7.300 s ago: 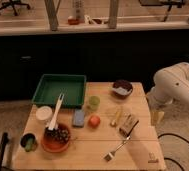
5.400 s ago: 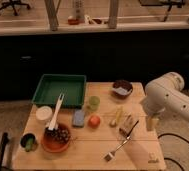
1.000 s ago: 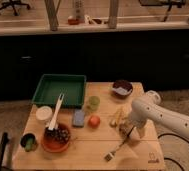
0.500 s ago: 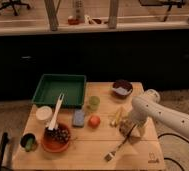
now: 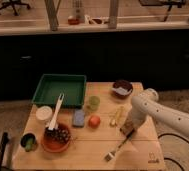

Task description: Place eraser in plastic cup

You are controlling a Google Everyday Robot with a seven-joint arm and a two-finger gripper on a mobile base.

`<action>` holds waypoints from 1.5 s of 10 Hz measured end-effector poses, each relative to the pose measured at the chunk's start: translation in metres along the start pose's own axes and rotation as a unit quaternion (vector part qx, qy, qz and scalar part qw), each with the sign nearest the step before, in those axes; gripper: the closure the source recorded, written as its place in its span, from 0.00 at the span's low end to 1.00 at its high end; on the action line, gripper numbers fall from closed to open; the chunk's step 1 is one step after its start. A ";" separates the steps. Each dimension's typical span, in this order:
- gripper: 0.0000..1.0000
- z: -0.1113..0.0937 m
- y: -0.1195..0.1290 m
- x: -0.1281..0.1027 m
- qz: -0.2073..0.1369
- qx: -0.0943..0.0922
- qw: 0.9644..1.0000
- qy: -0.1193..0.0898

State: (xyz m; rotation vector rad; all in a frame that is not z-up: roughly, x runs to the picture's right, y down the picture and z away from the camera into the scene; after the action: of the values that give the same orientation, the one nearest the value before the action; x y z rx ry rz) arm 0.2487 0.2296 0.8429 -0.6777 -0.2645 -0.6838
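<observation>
The eraser [image 5: 125, 130] lies on the wooden table [image 5: 88, 152] right of centre. Only a small tan-brown corner of it shows under my arm. My gripper [image 5: 128, 125] is lowered straight onto it, at the end of the white arm reaching in from the right. The arm's end hides the contact, so I cannot tell whether the eraser is gripped. The plastic cup [image 5: 93, 102], light green and translucent, stands upright about a hand's width to the left and further back, next to the green tray.
A green tray [image 5: 60, 90] sits at the back left and a dark bowl [image 5: 122, 88] at the back right. Near the eraser are an orange fruit [image 5: 94, 121], a blue pad [image 5: 78, 118], a yellow stick [image 5: 117, 116] and a fork [image 5: 118, 149]. A white cup [image 5: 44, 114], an orange bowl [image 5: 55, 139] and a dark cup [image 5: 28, 142] stand at the left.
The arm has come down a long way onto the eraser, shifted slightly sideways and turned its wrist. Nothing on the table has shifted.
</observation>
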 end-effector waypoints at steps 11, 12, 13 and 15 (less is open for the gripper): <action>1.00 -0.065 -0.011 -0.010 -0.056 0.030 0.998 -0.004; 1.00 -0.078 -0.017 -0.013 -0.069 0.038 0.997 -0.002; 1.00 -0.089 -0.021 -0.019 -0.084 0.039 0.996 -0.003; 1.00 -0.120 -0.044 -0.035 -0.131 0.051 0.990 0.003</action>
State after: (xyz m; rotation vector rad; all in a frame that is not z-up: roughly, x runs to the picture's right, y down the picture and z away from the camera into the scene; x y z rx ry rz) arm 0.1946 0.1433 0.7580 -0.5474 -0.3841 -0.9169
